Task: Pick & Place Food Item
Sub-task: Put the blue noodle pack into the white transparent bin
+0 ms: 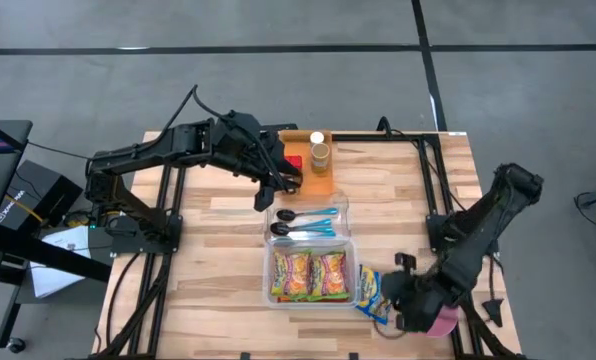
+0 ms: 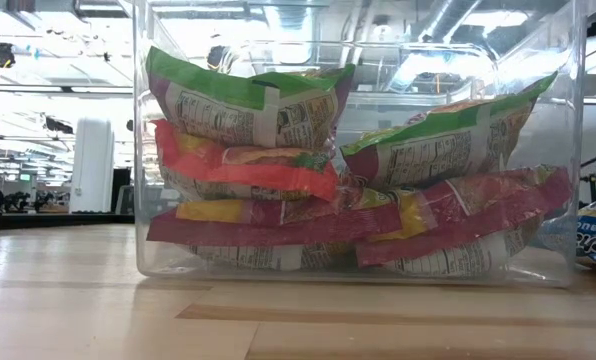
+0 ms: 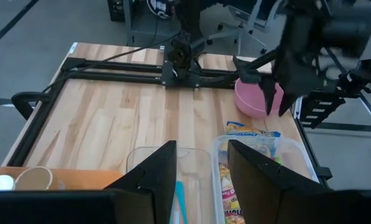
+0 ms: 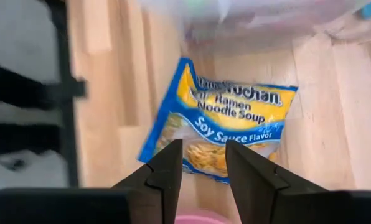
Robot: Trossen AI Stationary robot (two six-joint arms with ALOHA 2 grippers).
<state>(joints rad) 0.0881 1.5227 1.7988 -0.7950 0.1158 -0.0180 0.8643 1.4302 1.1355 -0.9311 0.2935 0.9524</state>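
A blue and yellow ramen noodle packet [image 4: 229,118] lies flat on the wooden table [image 1: 218,250], just right of a clear bin [image 1: 311,275] near the table's front edge. My right gripper [image 4: 203,171] hangs over the packet's near end, pointing steeply down, open, with nothing between its fingers. In the high view it stands at the packet's right [image 1: 403,300]. My left gripper [image 3: 201,180] is open and holds nothing, raised above the far middle of the table [image 1: 278,185], over a small clear tray of spoons [image 1: 308,220].
The clear bin [image 2: 358,150] holds several green, red and yellow snack packets. A pink bowl [image 1: 440,320] sits at the front right corner beside my right gripper. A jar and a white-lidded bottle stand on an orange tray at the far edge. Bare wood lies to the left.
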